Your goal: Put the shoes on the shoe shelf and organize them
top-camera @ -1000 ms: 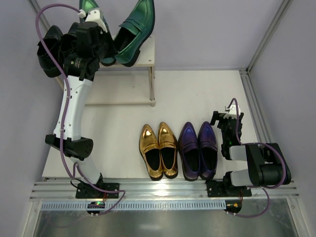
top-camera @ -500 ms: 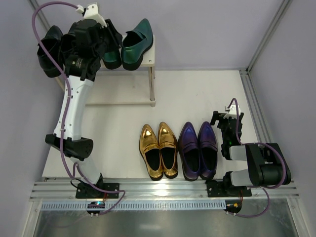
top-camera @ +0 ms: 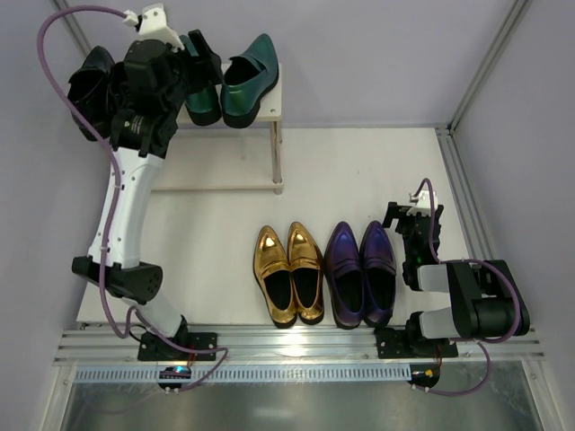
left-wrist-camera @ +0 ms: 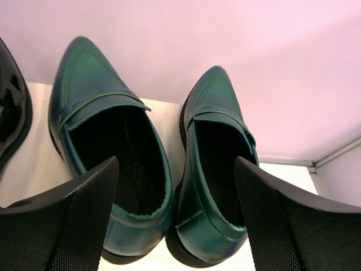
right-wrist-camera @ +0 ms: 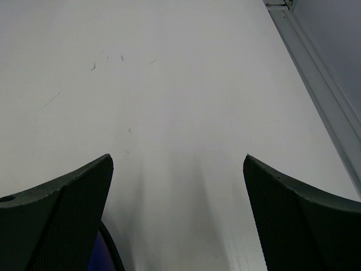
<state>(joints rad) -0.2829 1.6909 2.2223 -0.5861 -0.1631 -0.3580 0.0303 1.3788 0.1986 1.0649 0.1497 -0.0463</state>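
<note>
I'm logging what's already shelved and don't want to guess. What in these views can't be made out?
Black shoes: top view, partly behind the left arm; the left wrist view cuts one off at its left edge.
Green shoes: top view, the left one lies mostly under the left gripper.
Purple shoes: the right wrist view shows only a sliver at its bottom edge.

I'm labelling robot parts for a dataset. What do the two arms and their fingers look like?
The left arm has white tubular links between black joint housings, with a purple cable looping along it. The right arm shows chunky black housings and its own purple cable. Both arms' fingers are black, wedge-shaped, with fine mesh-textured inner faces.
</note>
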